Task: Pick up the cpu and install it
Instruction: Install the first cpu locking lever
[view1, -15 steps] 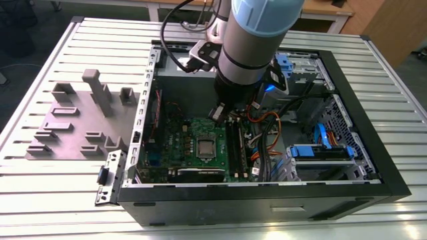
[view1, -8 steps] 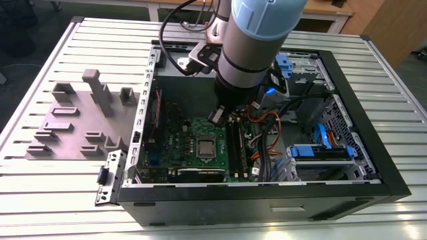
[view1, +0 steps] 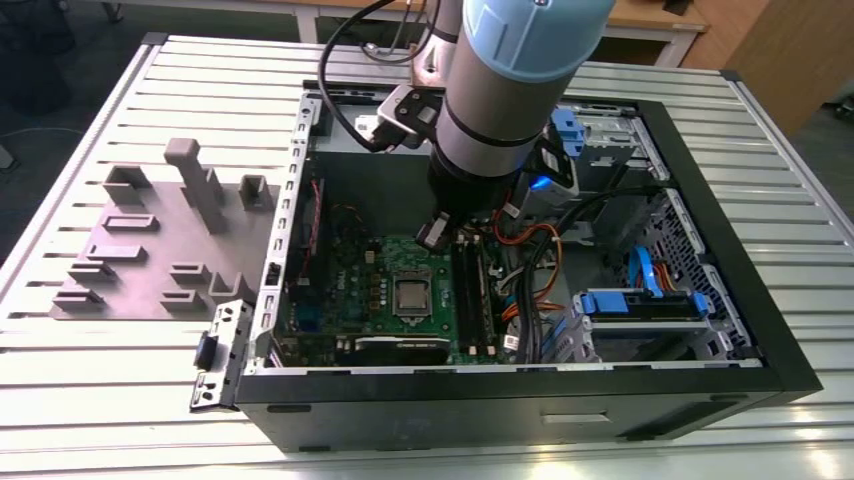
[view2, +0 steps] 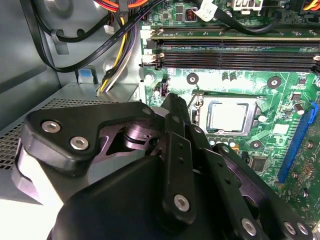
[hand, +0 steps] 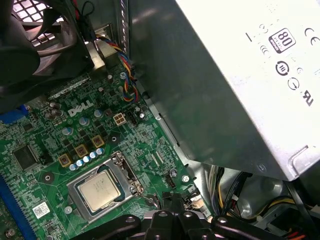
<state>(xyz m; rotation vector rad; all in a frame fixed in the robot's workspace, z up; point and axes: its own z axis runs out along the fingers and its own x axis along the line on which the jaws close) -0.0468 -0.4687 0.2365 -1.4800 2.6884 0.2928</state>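
So the cpu (view1: 411, 294) is sitting flat in its socket frame (hand: 102, 187) on the green motherboard (view1: 387, 300), roughly in the middle of the board in the exterior view. In both wrist views you can see its silver-grey top framed by the metal bracket, cpu (view2: 227, 117) in the second wrist view and cpu (hand: 99, 193) in the first wrist view, and it looks level, not tilted. The arm (view1: 514, 90) reaches down into the open pc case (view1: 747, 330), and the tool (view1: 437, 232) hangs just above the board, close to the socket but apart from the chip. In the second wrist view the tool's black linkage (view2: 165, 175) takes up the foreground with the chip just beyond it; nothing is visibly held, and the fingertips are shut together. The ram slots (view2: 235, 52) run alongside the socket, and the big grey power supply box (hand: 225, 75) looms right next to the board in the first wrist view, with a bundle of cables (hand: 125, 65) between them. Outside the case, on the exterior view's left, a grey fixture block (view1: 160, 240) with several upright pegs rests on the slatted metal surface (view1: 120, 390).
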